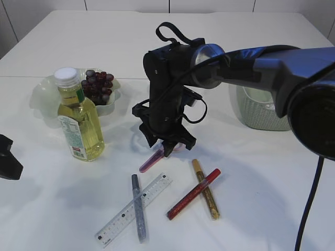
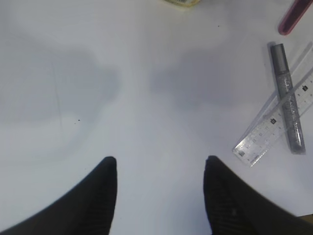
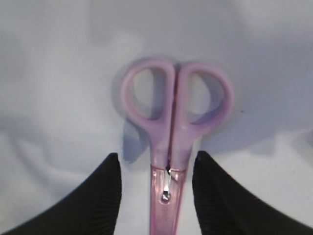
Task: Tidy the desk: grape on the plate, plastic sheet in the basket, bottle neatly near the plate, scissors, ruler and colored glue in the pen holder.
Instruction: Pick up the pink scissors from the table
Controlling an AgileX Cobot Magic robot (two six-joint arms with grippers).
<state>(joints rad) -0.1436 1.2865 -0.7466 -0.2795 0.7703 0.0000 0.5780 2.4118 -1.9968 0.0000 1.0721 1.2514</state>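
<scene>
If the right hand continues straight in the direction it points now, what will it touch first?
Most likely the pink scissors: they lie between the open fingers of the right hand, directly beneath it on the white table. How far above them the fingers are is unclear.

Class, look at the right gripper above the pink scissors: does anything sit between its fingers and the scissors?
Nothing visible does. The right gripper is open, one finger on each side of the scissors, which lie alone on the white table. No other item comes between them.
</scene>
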